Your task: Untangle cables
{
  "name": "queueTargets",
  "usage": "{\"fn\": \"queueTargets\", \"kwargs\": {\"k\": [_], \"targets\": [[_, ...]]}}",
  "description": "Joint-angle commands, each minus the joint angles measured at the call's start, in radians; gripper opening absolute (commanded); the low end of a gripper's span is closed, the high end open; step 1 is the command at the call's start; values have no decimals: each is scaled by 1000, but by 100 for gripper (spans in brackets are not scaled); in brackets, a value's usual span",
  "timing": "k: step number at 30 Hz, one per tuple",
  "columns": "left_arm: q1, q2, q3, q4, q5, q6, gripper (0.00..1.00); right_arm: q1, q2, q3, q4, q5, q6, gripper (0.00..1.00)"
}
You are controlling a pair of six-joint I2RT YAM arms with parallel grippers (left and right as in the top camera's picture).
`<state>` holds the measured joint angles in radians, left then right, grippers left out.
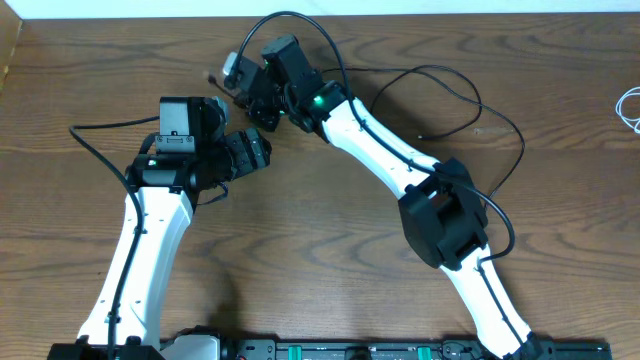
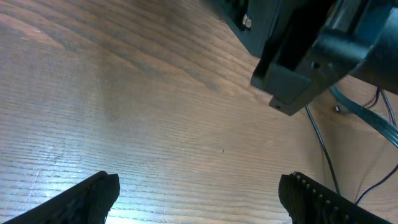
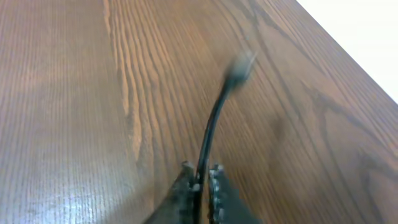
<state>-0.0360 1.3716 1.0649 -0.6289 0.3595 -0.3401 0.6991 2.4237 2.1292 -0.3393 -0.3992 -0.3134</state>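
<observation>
Near the brown wooden surface's (image 2: 155, 112) far edge, the right hand (image 3: 200, 173) pinches the thin black cable (image 3: 211, 124). The left hand (image 2: 199, 190) gapes wide.

Overhead looks straight down on the whole table (image 1: 330, 250) from afar. Each wrist camera skims the wood closely: one past the left gripper (image 2: 199, 196), sharing with overhead what is probably the right arm (image 2: 311, 56); one past the right gripper (image 3: 200, 186).

My right gripper (image 1: 228, 80) sits just beyond my left gripper (image 1: 265, 140); one cable (image 1: 450, 72) lies rightward on the table (image 1: 330, 250); the other cable (image 1: 630, 105), at its right edge.
</observation>
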Motion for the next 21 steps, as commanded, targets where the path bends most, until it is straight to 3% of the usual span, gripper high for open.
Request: {"fn": "queueTargets", "kwargs": {"k": [1,6,9,13,16,21], "targets": [[0,-4,19,-3,-14,5,87,2,-32,18,-15,48,-6,1],[0,-4,19,-3,-14,5,87,3,-32,18,-20,51,-6,2],[0,-4,19,-3,-14,5,87,2,-32,18,-26,80,-4,13],[0,-4,19,-3,-14,5,87,-12,-32,18,-68,296,127,38],[0,-4,19,-3,-14,5,87,-42,-32,18,-122,439,225,43],[0,-4,19,-3,-14,5,87,-123,-32,18,-251,465,258,49]]}}
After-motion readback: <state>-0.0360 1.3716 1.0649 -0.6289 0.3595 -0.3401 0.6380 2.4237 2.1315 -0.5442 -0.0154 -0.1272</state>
